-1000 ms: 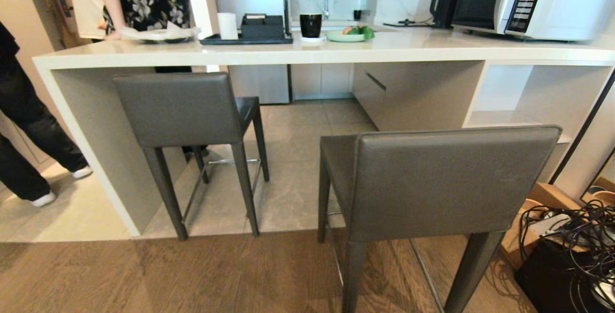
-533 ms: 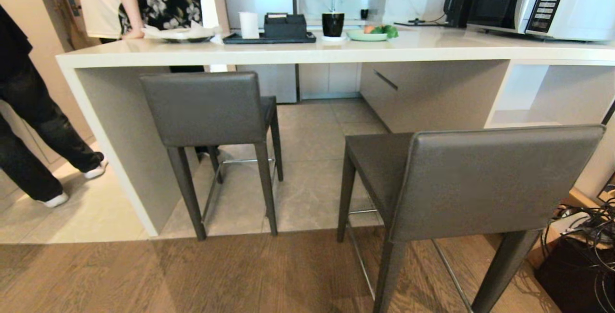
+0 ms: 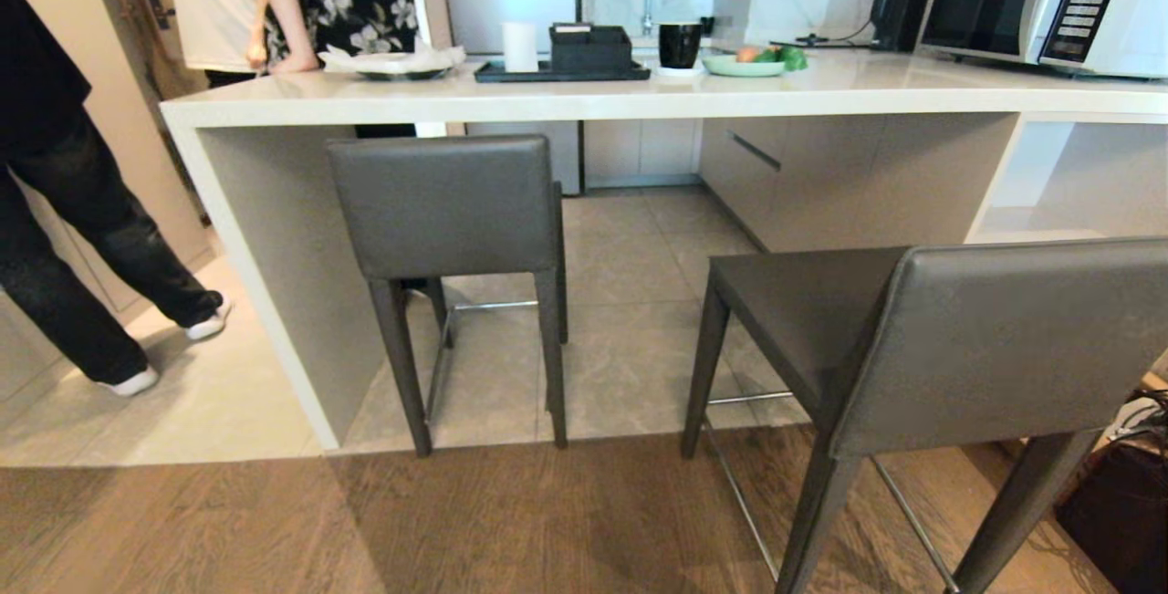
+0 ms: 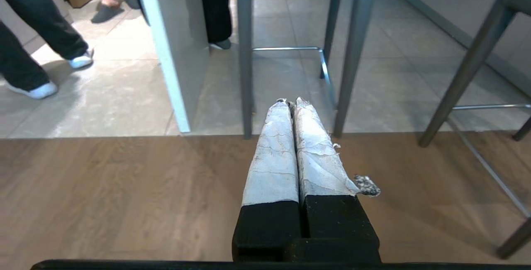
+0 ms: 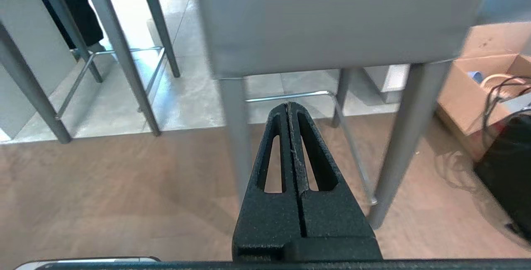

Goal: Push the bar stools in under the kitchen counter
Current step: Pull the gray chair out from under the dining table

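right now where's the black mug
In the head view the black mug stands on the counter, far side, between the dark tray and the green plate.

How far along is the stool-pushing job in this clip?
Partly done: the left stool sits under the kitchen counter. Nothing is in hand: the left gripper and right gripper are shut and empty. Left: push in the right stool, standing out on the wood floor.

Matt dark grey leather on both bar stools (image 3: 452, 206), faintly creased; polished chrome footrest bars (image 4: 286, 48). Smooth, glossy pale stone for the bench (image 3: 584, 99). Satin grey floor tiles (image 3: 630, 338), matt brown wood planks (image 3: 274, 521) at 6 o'clock. Cracked white tape on left hand (image 4: 291, 100); grainy black plastic right hand (image 5: 289, 105).
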Controlling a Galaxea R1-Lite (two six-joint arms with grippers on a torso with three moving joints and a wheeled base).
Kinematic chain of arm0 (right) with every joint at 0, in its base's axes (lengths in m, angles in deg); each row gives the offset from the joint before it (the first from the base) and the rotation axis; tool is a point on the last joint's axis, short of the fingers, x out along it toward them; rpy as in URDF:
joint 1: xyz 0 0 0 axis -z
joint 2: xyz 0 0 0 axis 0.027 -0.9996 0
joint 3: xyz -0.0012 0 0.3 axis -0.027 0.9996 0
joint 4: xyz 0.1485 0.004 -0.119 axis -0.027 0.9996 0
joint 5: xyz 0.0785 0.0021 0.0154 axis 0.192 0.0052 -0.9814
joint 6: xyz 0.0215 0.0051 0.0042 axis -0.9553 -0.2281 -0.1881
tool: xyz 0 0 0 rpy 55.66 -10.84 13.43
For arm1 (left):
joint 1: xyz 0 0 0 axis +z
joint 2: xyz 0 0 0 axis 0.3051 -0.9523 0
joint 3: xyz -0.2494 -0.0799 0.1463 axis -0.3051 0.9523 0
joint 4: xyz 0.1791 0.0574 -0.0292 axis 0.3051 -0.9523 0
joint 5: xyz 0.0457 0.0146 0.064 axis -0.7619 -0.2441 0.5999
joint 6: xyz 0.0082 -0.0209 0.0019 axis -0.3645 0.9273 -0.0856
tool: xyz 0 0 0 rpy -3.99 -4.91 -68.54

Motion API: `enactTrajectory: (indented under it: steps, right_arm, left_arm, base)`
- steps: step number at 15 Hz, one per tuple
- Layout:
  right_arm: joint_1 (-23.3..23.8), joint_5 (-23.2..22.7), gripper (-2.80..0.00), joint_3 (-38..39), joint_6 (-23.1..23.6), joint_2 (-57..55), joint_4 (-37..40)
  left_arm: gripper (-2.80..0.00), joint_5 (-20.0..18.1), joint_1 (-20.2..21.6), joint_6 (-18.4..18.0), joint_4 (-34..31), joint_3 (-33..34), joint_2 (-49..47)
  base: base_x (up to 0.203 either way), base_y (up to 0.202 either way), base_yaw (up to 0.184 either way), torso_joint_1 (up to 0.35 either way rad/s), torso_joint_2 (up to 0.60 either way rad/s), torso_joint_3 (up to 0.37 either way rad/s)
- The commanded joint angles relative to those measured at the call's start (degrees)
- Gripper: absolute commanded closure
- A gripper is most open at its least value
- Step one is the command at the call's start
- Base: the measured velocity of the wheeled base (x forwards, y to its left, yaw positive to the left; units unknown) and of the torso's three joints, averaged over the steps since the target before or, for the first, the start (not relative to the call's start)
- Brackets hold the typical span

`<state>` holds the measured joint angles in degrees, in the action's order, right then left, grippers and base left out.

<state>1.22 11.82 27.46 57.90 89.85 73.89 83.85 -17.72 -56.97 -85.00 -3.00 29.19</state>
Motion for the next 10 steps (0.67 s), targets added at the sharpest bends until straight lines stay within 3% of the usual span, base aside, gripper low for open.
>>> enactTrajectory:
  steps: [1, 10]
  right_arm:
    - [-0.02, 0.02, 0.0, -0.01, 0.02, -0.07, 0.04]
    - [-0.02, 0.02, 0.0, -0.01, 0.02, 0.01, 0.04]
  left_arm:
    - [0.0, -0.08, 0.04, 0.0, 0.02, 0.08, -0.09]
    - [0.0, -0.02, 0.01, 0.0, 0.02, 0.08, -0.09]
  base:
    - [0.0, 0.196, -0.001, 0.01, 0.0, 0.002]
    - [0.0, 0.197, -0.001, 0.003, 0.0, 0.001]
